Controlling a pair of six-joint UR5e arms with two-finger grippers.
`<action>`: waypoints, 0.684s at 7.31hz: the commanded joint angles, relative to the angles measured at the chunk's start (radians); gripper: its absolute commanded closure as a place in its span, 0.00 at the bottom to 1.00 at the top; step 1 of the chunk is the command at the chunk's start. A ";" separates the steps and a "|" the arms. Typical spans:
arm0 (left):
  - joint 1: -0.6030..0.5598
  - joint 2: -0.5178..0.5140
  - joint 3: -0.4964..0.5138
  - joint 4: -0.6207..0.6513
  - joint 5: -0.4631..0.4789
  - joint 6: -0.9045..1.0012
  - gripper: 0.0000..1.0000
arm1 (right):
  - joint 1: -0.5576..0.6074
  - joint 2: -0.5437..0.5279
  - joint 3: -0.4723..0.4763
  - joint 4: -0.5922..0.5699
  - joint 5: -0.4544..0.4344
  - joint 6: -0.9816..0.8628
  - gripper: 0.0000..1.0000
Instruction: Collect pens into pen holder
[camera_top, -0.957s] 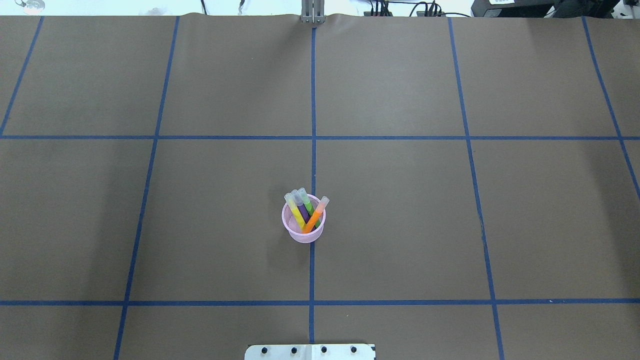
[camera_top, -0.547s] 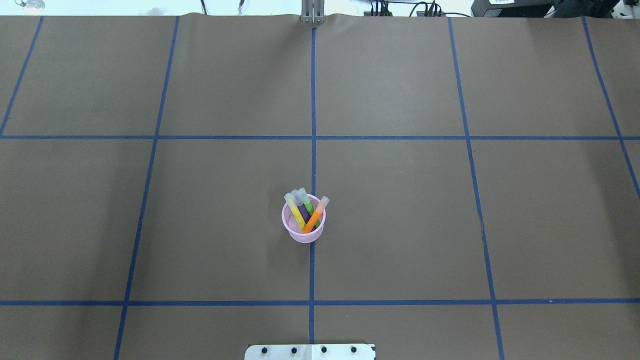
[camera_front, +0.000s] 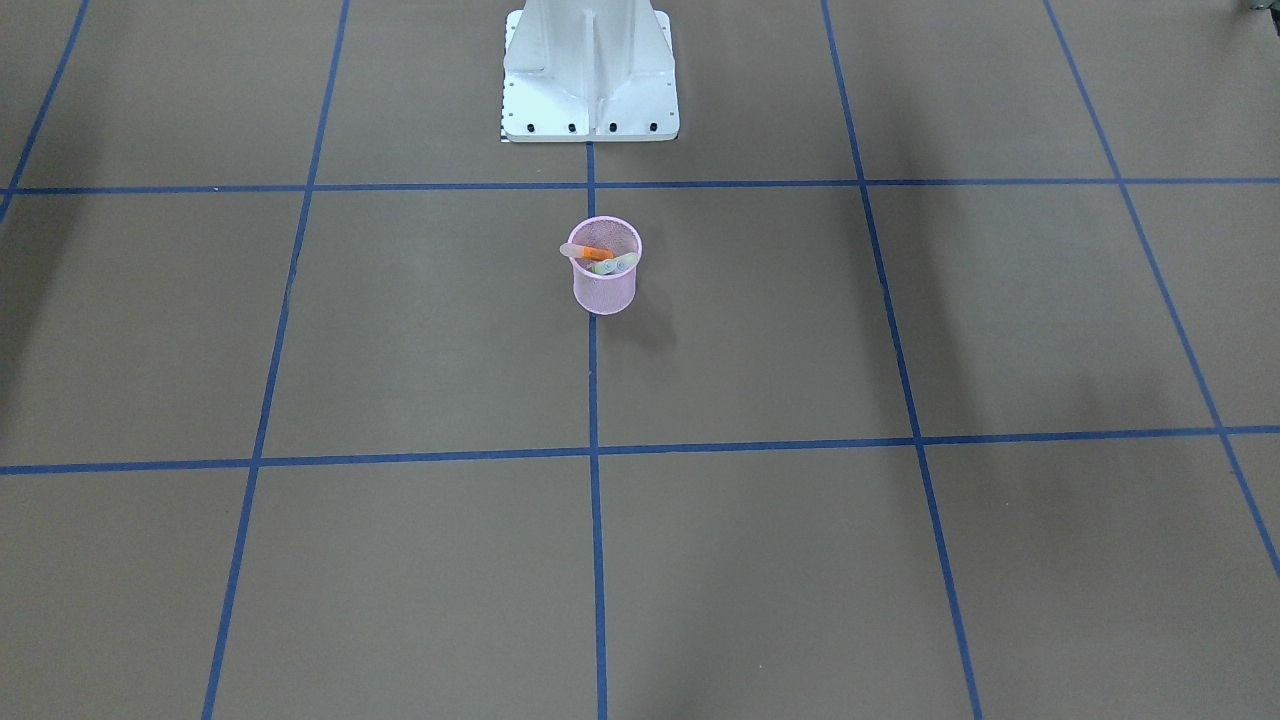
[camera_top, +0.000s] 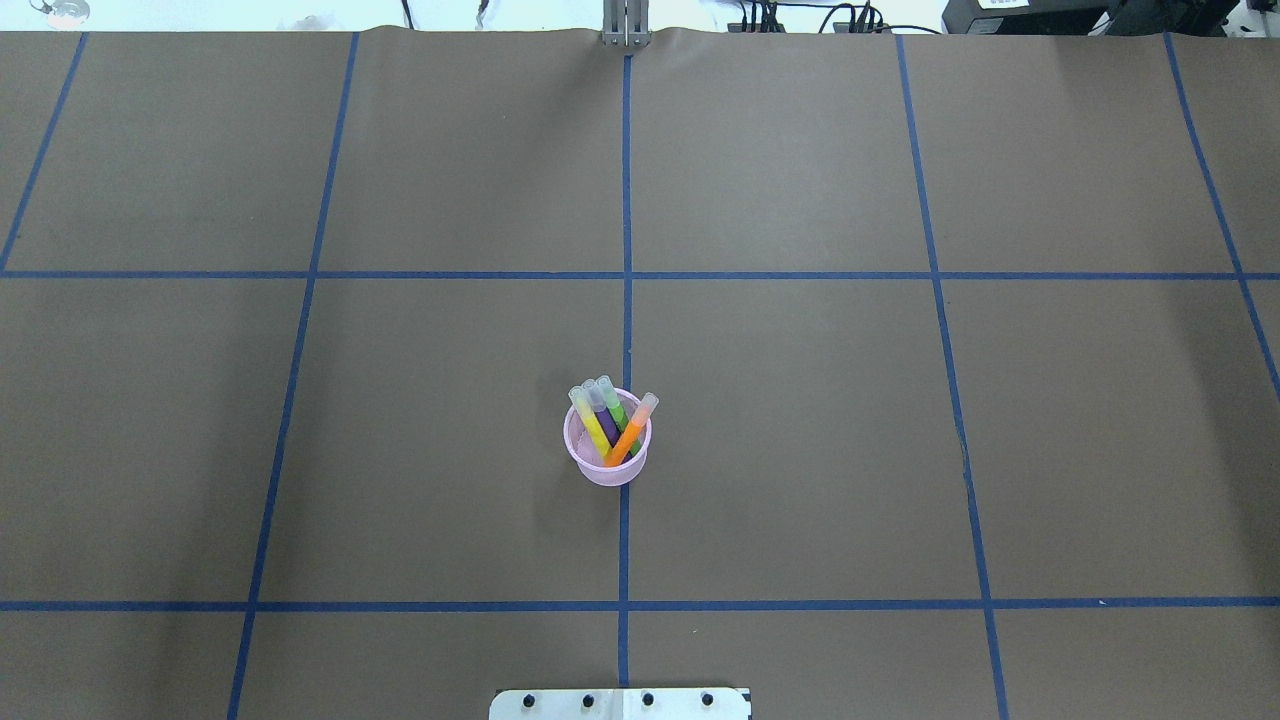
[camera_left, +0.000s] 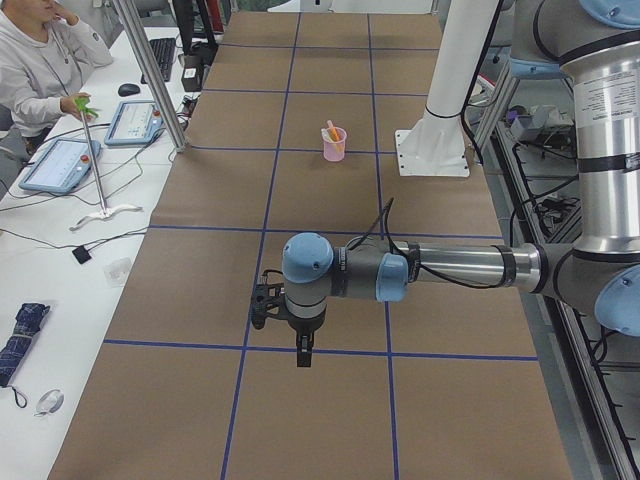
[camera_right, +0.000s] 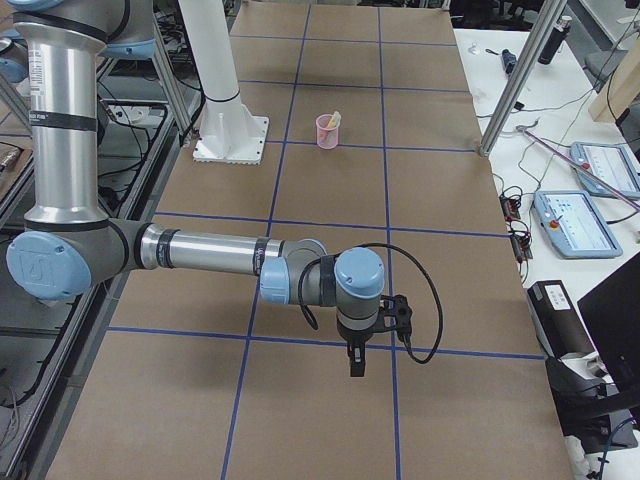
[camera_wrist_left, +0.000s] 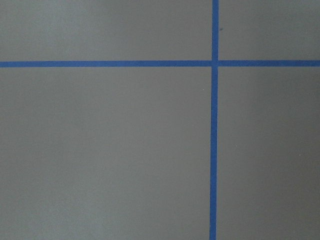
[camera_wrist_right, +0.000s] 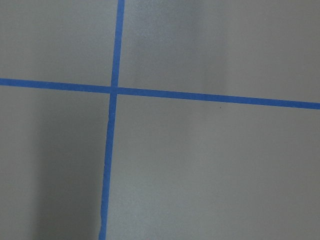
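1. Step: collection looks done. The yellow pen, purple pen, green pen and orange pen all stand in the small pink wire-mesh cylindrical pen holder, which sits on the centre tape line near the robot base.
2. Next: my read is nothing left to pick, so just keep the arms off the cup.
3. Axes: steep, pale caps up. Three lean far, the orange one far-right.
4. Left gripper and right gripper are well apart from the cup. Can't tell whether either is open or closed.
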 joint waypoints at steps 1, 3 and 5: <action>0.000 0.001 0.002 0.002 0.001 0.000 0.00 | 0.000 0.003 -0.001 0.000 0.000 0.000 0.00; 0.000 0.002 0.009 0.003 0.001 0.000 0.00 | 0.000 -0.015 0.002 0.000 0.000 -0.001 0.00; 0.000 0.022 0.005 0.002 -0.001 -0.002 0.00 | 0.000 -0.031 0.002 0.000 -0.034 -0.002 0.00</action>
